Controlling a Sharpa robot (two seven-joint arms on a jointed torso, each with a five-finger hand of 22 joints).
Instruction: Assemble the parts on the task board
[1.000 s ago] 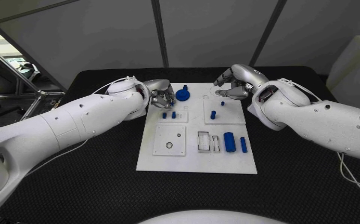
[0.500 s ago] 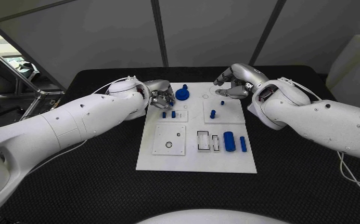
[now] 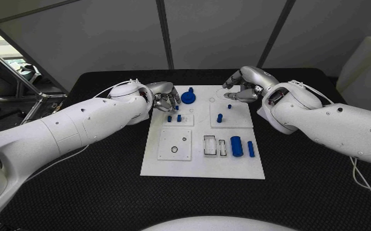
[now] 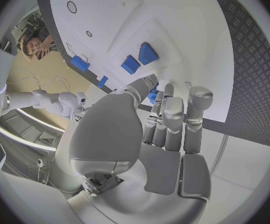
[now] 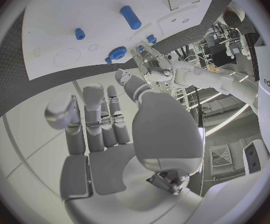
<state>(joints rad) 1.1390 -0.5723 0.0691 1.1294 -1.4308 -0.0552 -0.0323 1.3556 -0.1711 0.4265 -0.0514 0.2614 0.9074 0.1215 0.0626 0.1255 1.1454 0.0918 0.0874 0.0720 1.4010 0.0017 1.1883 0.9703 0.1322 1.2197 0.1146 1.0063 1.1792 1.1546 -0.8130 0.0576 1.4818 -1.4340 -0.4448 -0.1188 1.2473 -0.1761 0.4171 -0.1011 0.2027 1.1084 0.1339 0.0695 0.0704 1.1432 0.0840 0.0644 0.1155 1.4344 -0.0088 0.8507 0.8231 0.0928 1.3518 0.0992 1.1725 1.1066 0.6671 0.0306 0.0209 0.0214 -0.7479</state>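
We judge the blue knob-like part (image 3: 188, 98), standing on the task board (image 3: 202, 164) just beside our left hand (image 3: 164, 100), light, rigid and smooth, best pinched round its stem; that hand's fingers curl in holding nothing, our right hand (image 3: 246, 85) likewise over the far edge.

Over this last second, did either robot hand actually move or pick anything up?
Hardly. The right robot hand drifted very slightly sideways, away from the left one, above the far edge of the white task board. The left robot hand stayed beside the round blue knob-shaped part. The parts did not move; nothing was picked up.
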